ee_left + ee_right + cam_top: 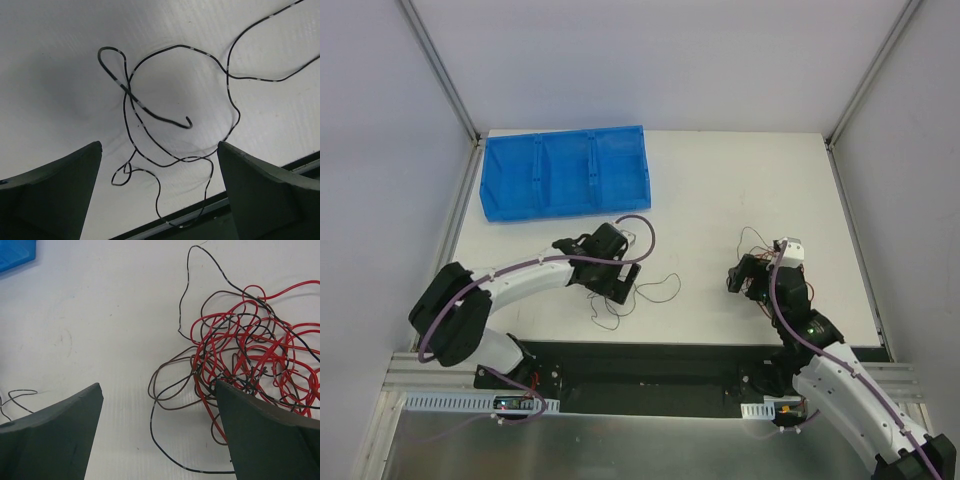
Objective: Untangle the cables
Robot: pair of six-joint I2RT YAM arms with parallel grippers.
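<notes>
While the left gripper (159, 160) and right gripper (159, 395) gape empty, cables (245, 355) sprawl over the white table (740, 190), a blue bin (563, 172) at its far left, grey walls (650, 60) around.

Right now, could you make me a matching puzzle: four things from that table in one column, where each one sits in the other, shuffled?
Things:
1. blue bin
2. lone black wire
3. red-and-black tangle
4. purple cable

Places:
A. below the open right gripper
B. along the left arm
C. far left part of the table
D. below the open left gripper

Pairs: 1-C, 2-D, 3-A, 4-B.
</notes>
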